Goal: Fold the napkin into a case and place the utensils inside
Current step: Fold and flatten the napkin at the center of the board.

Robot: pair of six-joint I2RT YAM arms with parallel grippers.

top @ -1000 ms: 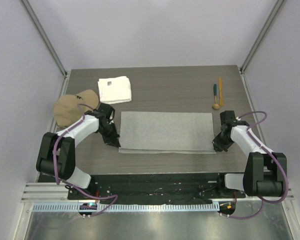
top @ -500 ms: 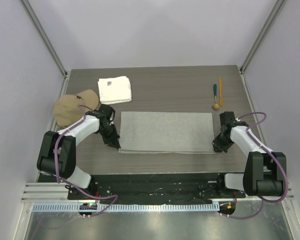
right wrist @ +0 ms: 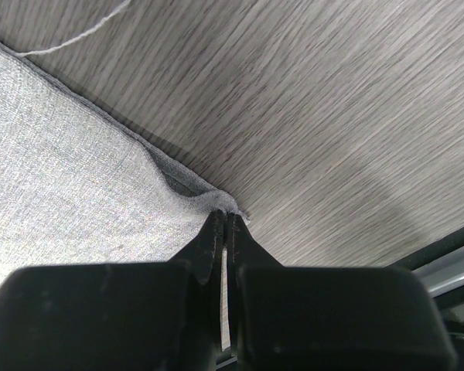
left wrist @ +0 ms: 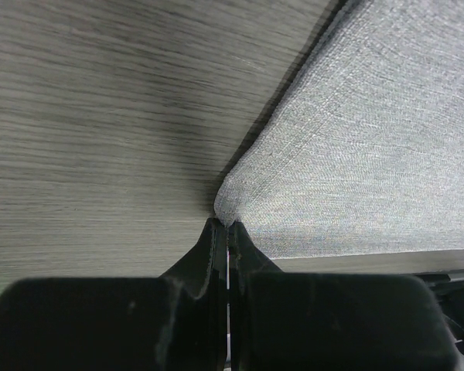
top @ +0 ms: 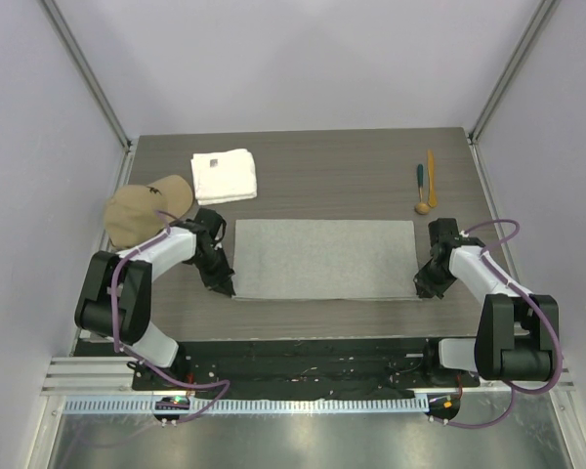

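Note:
The light-grey napkin (top: 324,259) lies as a wide flat rectangle mid-table; no narrow case shows. My left gripper (top: 225,286) is shut on its near-left corner, and the left wrist view shows the tips (left wrist: 227,226) pinching the cloth (left wrist: 371,139). At the near-right corner my right gripper (top: 422,288) is shut too. In the right wrist view its tips (right wrist: 226,216) nip two layers of the napkin (right wrist: 62,170). The utensils lie at the far right, apart from both grippers: a teal-handled piece (top: 420,177), an orange stick (top: 432,166) and a wooden spoon bowl (top: 423,207).
A thick white towel (top: 223,176) sits at the back left, with a tan cap (top: 146,208) next to my left arm. A loose thread (right wrist: 69,42) trails from the napkin's edge. Frame posts stand at the table's back corners.
The lower layer that stuck out along the napkin's near edge is now almost covered by the top layer, brought down and toward me. Both grippers shifted only slightly and kept their hold on the corners.

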